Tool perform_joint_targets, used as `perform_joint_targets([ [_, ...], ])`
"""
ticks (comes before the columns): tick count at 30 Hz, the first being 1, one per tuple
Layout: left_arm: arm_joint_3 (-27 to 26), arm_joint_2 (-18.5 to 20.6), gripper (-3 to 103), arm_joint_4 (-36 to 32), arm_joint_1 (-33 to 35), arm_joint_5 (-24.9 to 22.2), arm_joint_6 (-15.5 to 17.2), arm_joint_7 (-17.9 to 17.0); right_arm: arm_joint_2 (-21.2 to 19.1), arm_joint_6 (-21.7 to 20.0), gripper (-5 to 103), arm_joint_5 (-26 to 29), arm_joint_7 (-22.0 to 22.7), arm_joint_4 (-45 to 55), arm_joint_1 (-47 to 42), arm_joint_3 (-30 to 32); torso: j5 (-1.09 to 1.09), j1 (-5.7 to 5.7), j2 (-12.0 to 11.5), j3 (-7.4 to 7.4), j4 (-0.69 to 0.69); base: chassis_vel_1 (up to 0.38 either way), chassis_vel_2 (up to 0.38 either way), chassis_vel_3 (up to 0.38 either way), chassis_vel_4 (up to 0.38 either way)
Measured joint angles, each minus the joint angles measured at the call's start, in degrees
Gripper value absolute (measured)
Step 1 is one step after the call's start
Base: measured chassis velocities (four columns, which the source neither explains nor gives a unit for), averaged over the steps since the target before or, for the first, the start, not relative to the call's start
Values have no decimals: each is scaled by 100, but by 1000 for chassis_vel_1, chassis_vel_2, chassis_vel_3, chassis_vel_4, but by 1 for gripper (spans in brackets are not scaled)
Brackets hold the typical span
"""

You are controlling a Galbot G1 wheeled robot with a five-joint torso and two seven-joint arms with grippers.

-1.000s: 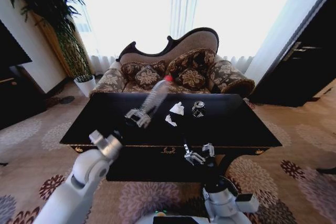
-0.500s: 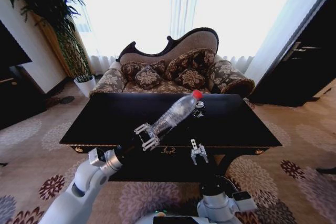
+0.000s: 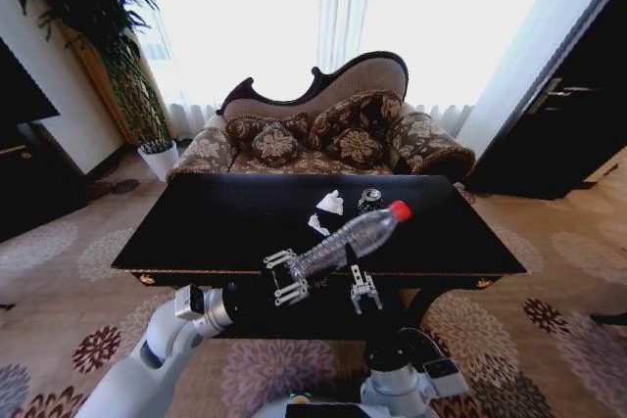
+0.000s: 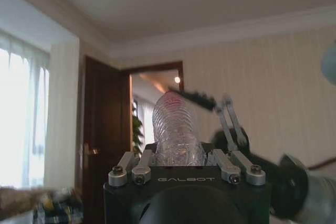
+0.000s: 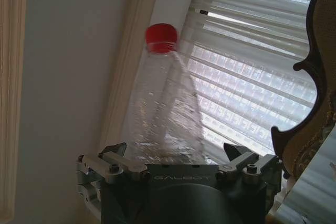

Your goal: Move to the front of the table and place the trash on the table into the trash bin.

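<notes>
A clear bottle (image 3: 351, 239) with a red cap is clamped in the left gripper (image 3: 284, 276), low centre of the head view. "GALBOT" is printed on it. The right gripper (image 3: 364, 293) is spread open just beside. Can (image 3: 369, 201) and tissue (image 3: 331, 203) are seen on the table (image 3: 206, 227), centre frame.

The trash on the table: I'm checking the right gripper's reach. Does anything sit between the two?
Yes. The clear bottle, held by the left gripper, slants across in front of the open right gripper, between it and the tissue, scrap and can on the table.
</notes>
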Motion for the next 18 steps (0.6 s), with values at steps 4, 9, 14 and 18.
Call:
perform_joint_targets([
  [4, -3, 38, 38, 91, 68, 88, 59, 97, 12, 11, 102, 14, -104, -32, -4, -5, -1, 0, 0, 0, 0, 0, 0, 0, 0],
  [9, -6, 20, 38, 144, 78, 157, 44, 181, 11, 85, 83, -12, -142, -85, -7, 21, 0, 0, 0, 0, 0, 0, 0, 0, 0],
  [14, -60, 37, 37, 154, 126, 210, -3, 296, 2, 112, 67, -38, -145, -108, -10, 51, -1, 0, 0, 0, 0, 0, 0, 0, 0],
  [18, -135, 28, 37, 132, 174, 301, -76, 316, -9, 138, 54, -79, -186, -137, -4, 69, 0, 0, 0, 0, 0, 0, 0, 0, 0],
])
